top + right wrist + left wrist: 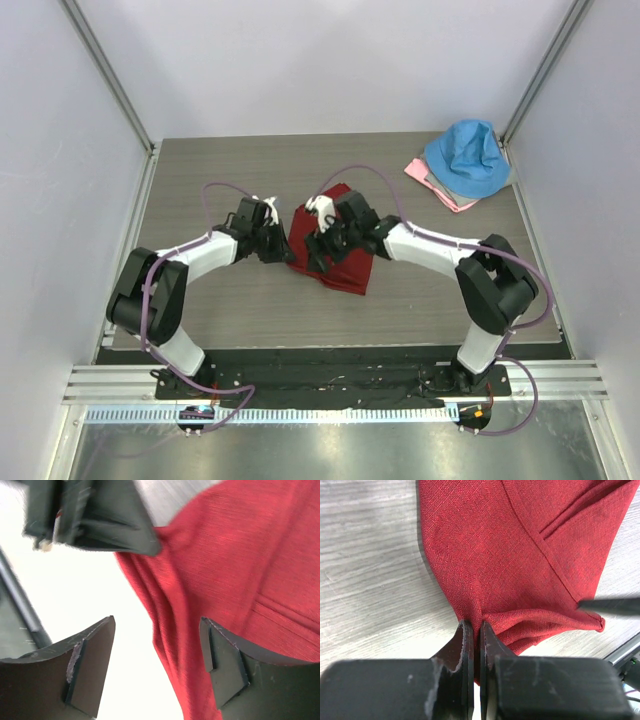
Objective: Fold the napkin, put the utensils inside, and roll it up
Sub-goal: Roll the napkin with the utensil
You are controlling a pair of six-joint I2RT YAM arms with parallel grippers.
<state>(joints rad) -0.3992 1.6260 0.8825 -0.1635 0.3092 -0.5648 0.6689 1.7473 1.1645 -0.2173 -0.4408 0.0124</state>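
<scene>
At the middle of the grey table point(200, 180), a dark red napkin point(345, 265) lies folded between the two arms.
Over in the far right corner a blue cloth point(467, 160) sits heaped on a pale pink cloth point(440, 190), well apart from the napkin. The left gripper point(473, 627) is at the napkin's left edge, its jaws pinched tight on a ridge of red cloth. The right gripper point(157, 645) hangs over the napkin's near left part with its jaws spread wide. A fold of cloth runs loose between them and they grip nothing.
</scene>
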